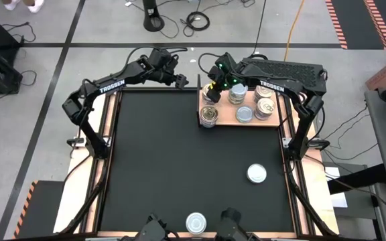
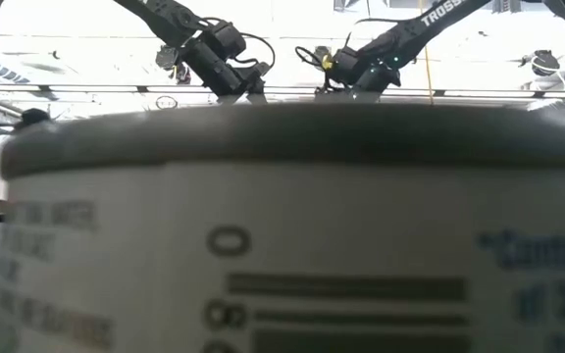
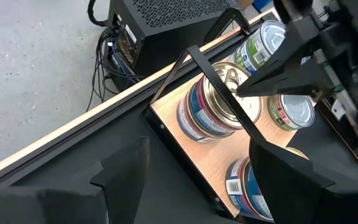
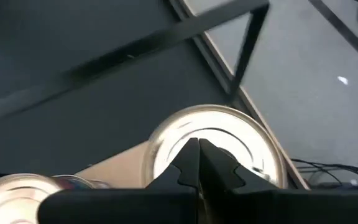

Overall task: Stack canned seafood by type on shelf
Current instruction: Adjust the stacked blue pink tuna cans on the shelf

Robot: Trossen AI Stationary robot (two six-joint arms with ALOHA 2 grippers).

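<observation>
The shelf (image 1: 245, 122) is a wooden board at the table's far right, and several cans of seafood stand on it. A stack with a gold-topped can (image 3: 219, 102) stands at the shelf's far left corner. My right gripper (image 1: 214, 86) is shut, its tips at that can's top (image 4: 229, 140). My left gripper (image 1: 179, 79) hangs open over the table's far edge, just left of the shelf, with nothing between its fingers (image 3: 123, 168). Two loose cans rest on the black mat, one (image 1: 256, 174) near the right and one (image 1: 196, 222) at the near edge. My right gripper's shut fingertips (image 3: 244, 88) come slanting down from the far right at the middle of the stacked can's lid (image 3: 232, 102). Whether they touch the lid I cannot tell. The can stands upright on the one beneath it.
A thin black frame (image 3: 222, 93) rises at the shelf's left end, between my two grippers. A black ventilated box (image 1: 283, 69) sits behind the shelf. The near-edge can (image 2: 282, 245) fills the low view. The mat's left and middle (image 1: 153, 147) hold nothing.
</observation>
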